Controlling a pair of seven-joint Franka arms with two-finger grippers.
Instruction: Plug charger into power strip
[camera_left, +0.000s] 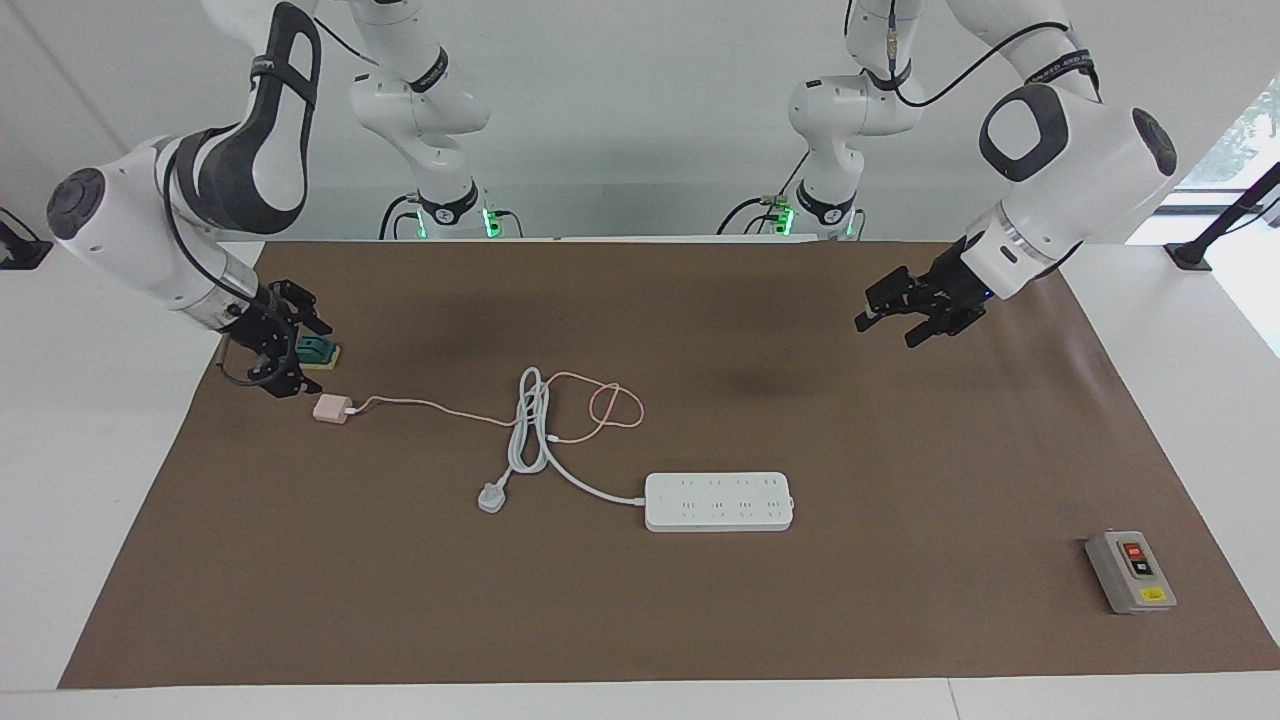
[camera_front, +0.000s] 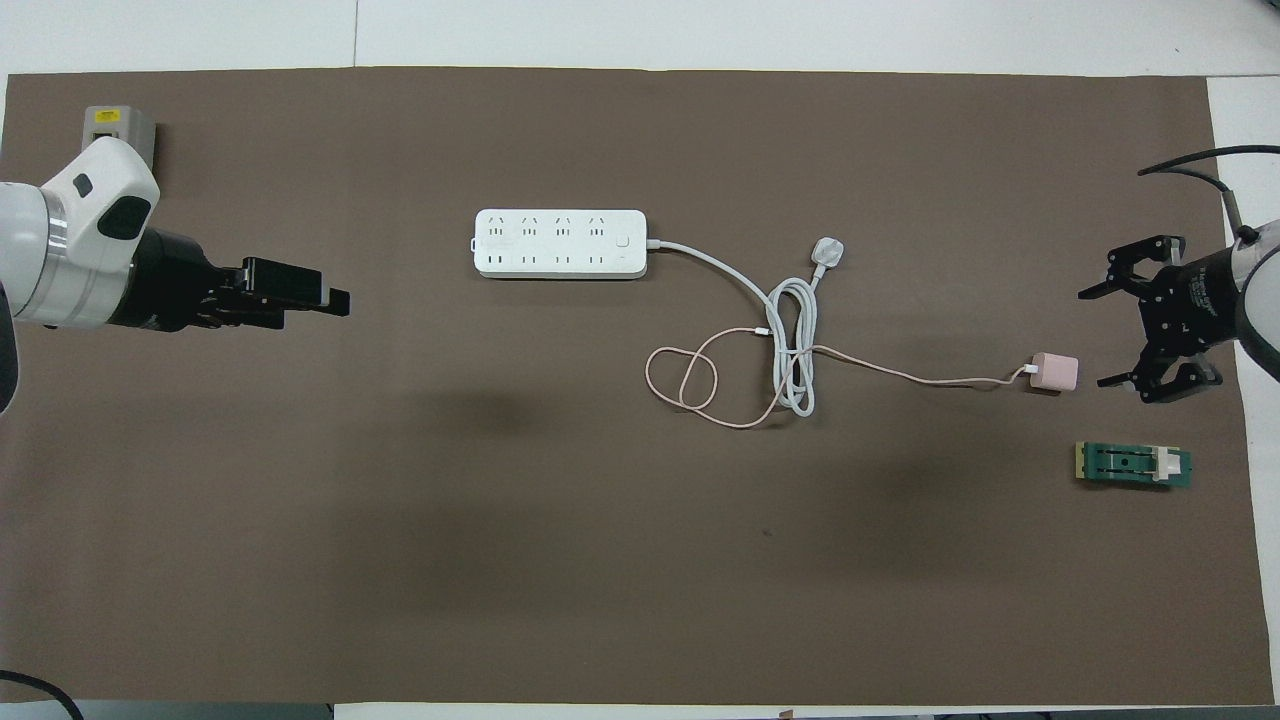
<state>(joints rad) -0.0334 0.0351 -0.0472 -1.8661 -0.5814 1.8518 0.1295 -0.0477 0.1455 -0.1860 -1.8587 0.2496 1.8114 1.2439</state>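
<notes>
The pale pink charger (camera_left: 331, 409) (camera_front: 1055, 372) lies on the brown mat toward the right arm's end, its thin pink cable (camera_left: 430, 405) (camera_front: 900, 375) running to a loop mid-table. The white power strip (camera_left: 719, 501) (camera_front: 560, 243) lies flat, farther from the robots than the cable loop. My right gripper (camera_left: 300, 358) (camera_front: 1098, 338) is open and empty, raised near the charger, not touching it. My left gripper (camera_left: 890, 328) (camera_front: 335, 300) is open and empty, raised over the mat at the left arm's end.
The strip's thick white cord (camera_left: 530, 430) is coiled over the pink cable and ends in a white three-pin plug (camera_left: 491, 497) (camera_front: 828, 250). A green part (camera_left: 318, 352) (camera_front: 1133, 465) lies near the right gripper. A grey button box (camera_left: 1130, 571) (camera_front: 118, 128) sits at the left arm's end.
</notes>
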